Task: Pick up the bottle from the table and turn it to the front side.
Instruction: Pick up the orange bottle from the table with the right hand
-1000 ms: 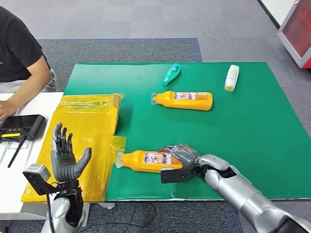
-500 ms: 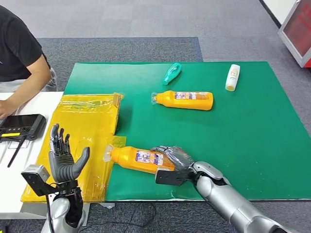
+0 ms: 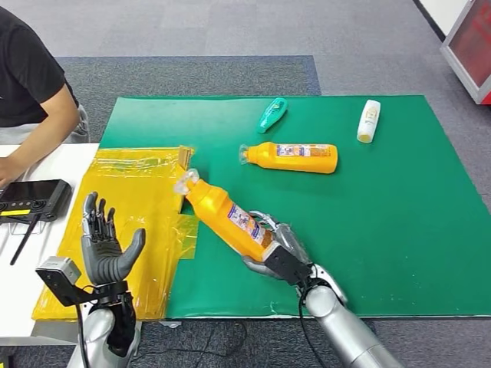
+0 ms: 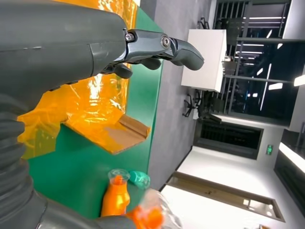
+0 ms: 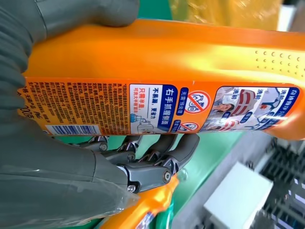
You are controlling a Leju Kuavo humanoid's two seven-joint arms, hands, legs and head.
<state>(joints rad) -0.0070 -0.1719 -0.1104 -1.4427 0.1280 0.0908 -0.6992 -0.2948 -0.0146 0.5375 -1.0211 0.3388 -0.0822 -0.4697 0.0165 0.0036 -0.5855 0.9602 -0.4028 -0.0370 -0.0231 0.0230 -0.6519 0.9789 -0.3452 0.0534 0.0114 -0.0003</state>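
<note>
My right hand (image 3: 277, 247) grips the base of an orange bottle (image 3: 222, 213) with a clear cap, lifted off the green mat (image 3: 405, 215) and slanted up toward the left. In the right wrist view the fingers (image 5: 158, 155) and thumb wrap the orange bottle (image 5: 172, 76), whose printed back label with a barcode faces the camera. My left hand (image 3: 105, 249) is raised over the yellow bag with its fingers spread and nothing in it; the left hand (image 4: 82, 43) also fills the left wrist view. A second orange bottle (image 3: 292, 157) lies flat farther back on the mat.
A yellow plastic bag (image 3: 136, 207) over cardboard covers the mat's left end. A teal bottle (image 3: 271, 115) and a white bottle (image 3: 368, 121) lie near the far edge. A person (image 3: 31, 84) sits at the white table on the left beside a black controller (image 3: 31, 198).
My right hand lifted the orange bottle off the mat and swung its capped end up and toward the far left. The left hand barely moved.
</note>
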